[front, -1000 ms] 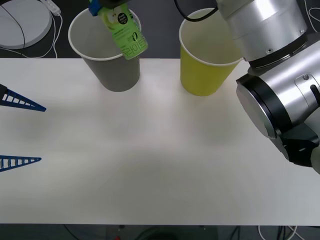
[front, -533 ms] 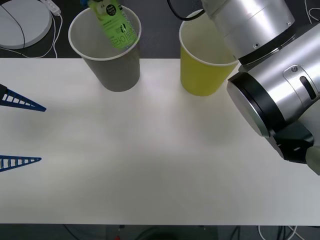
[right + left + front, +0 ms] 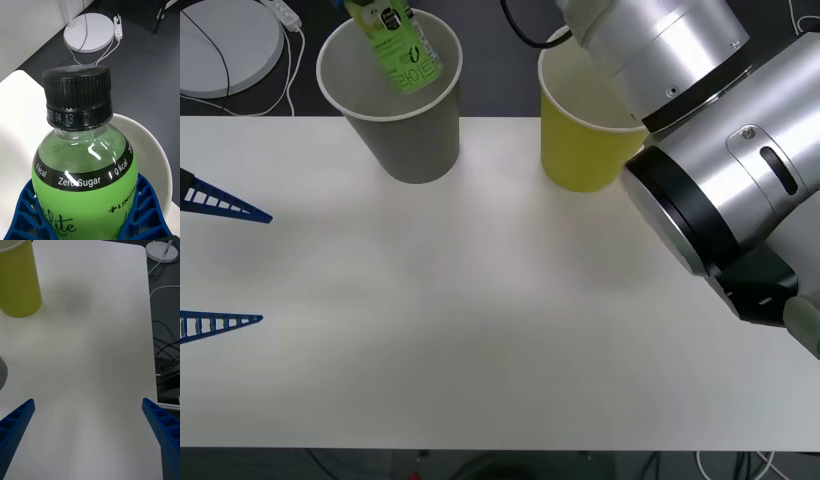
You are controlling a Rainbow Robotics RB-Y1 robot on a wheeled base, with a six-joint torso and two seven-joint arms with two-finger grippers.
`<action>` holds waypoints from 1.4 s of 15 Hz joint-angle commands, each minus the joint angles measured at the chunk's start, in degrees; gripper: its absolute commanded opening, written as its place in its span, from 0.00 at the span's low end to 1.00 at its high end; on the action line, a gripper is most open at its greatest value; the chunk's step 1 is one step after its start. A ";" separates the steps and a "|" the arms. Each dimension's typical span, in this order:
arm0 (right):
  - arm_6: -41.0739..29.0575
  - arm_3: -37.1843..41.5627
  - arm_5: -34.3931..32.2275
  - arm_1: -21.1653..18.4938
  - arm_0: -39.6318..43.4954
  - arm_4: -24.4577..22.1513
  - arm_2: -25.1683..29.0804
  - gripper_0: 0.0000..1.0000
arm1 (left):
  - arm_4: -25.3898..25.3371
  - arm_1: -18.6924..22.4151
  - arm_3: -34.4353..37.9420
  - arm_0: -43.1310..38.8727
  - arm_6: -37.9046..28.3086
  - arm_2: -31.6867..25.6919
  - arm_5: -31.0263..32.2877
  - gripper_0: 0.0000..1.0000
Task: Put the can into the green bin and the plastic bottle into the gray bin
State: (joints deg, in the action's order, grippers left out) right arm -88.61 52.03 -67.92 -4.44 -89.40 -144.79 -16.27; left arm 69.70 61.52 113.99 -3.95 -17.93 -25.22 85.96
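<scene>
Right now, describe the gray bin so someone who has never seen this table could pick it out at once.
On the white table, look along the far edge, where two large paper-cup-shaped bins stand apart. The gray bin is on the robot's left. It is gray where the green bin is yellow-green, and the right claw holds a green bottle over its mouth.

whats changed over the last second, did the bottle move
Yes. The right gripper, shut on the plastic bottle, has carried it leftward and farther back, from the near right rim of the gray bin to over the bin's opening, and it now hangs less tilted. The right arm's big joints have swung left too. The green bin, the gray bin and the open left gripper at the table's left edge stayed put.
</scene>
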 commanded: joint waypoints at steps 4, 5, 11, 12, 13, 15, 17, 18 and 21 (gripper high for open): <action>0.02 -6.77 3.94 1.72 -2.71 -0.14 -0.16 0.00 | 0.00 0.00 0.00 0.00 0.00 0.00 0.00 1.00; 0.02 -7.56 4.55 1.89 -3.06 -0.05 -0.16 0.00 | 0.00 0.00 0.00 0.00 0.00 0.00 0.00 1.00; 0.10 -7.82 4.99 1.98 -3.06 0.65 -0.16 0.64 | 0.00 0.00 0.00 0.00 0.00 0.00 0.00 1.00; 0.28 -7.82 5.34 1.98 -3.06 0.74 -0.16 1.00 | 0.00 0.00 0.00 0.00 0.00 0.00 0.00 1.00; 0.98 -7.82 5.52 2.07 -3.06 0.83 -0.16 1.00 | 0.00 0.00 0.00 0.00 0.00 0.00 0.00 1.00; 0.98 -7.82 6.04 1.98 -3.06 1.18 -0.16 1.00 | 0.00 0.00 0.00 0.00 0.00 0.00 0.00 1.00; 0.98 -7.82 6.22 2.07 -3.06 1.35 -0.16 1.00 | 0.00 0.00 0.00 0.00 0.00 0.00 0.00 1.00; 0.89 -7.82 6.22 2.07 -3.06 1.53 -0.16 1.00 | 0.00 0.00 0.00 0.00 0.00 0.00 0.00 1.00; 0.89 -7.82 6.22 2.07 -3.06 1.71 -0.16 1.00 | 0.00 0.00 0.00 0.00 0.00 0.00 0.00 1.00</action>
State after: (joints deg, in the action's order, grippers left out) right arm -87.71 44.19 -61.63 -2.42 -92.46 -143.17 -16.44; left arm 69.70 61.52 113.99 -3.95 -17.93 -25.22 85.96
